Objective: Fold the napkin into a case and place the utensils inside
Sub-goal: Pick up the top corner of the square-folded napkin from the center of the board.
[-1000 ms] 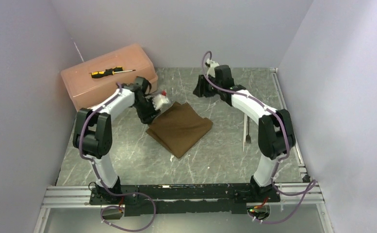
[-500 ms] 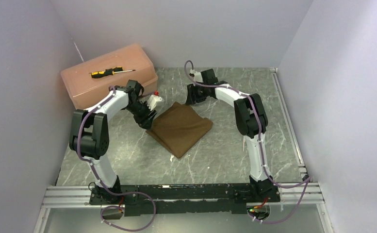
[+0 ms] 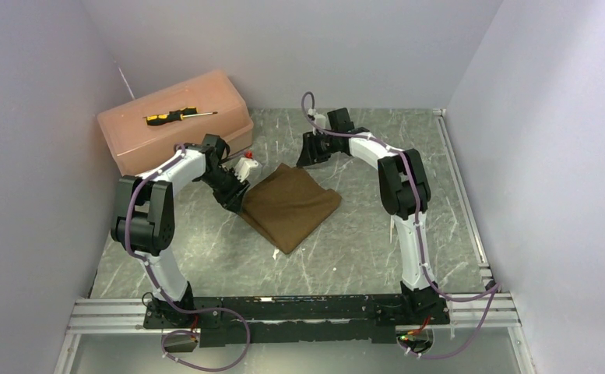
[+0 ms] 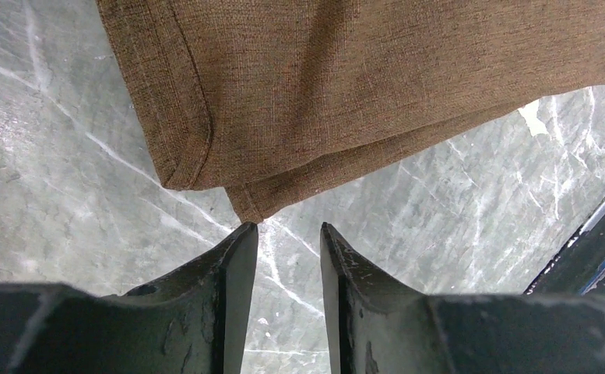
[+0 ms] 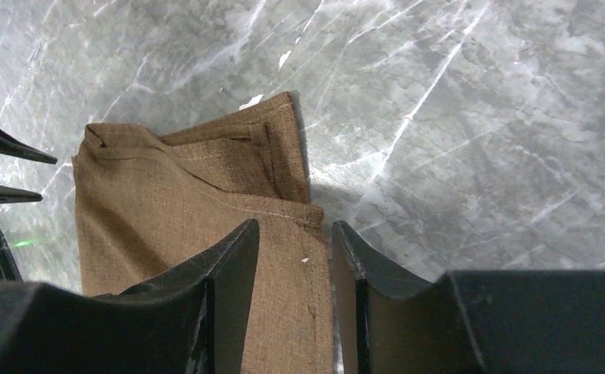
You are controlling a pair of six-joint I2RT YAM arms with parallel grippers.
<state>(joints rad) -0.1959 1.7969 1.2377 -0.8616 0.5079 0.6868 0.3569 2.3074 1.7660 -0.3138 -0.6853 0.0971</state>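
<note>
Left gripper [image 4: 290, 234] – angled down at napkin [image 3: 290, 204] corner, jaws apart, empty; right gripper [image 5: 293, 234] – poised over far corner, likewise.

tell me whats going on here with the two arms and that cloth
Two robot arms are closing in on a folded brown napkin lying flat on the table. The left gripper is at its left corner, the right gripper over its far corner. Both are open with nothing gripped yet.
</note>
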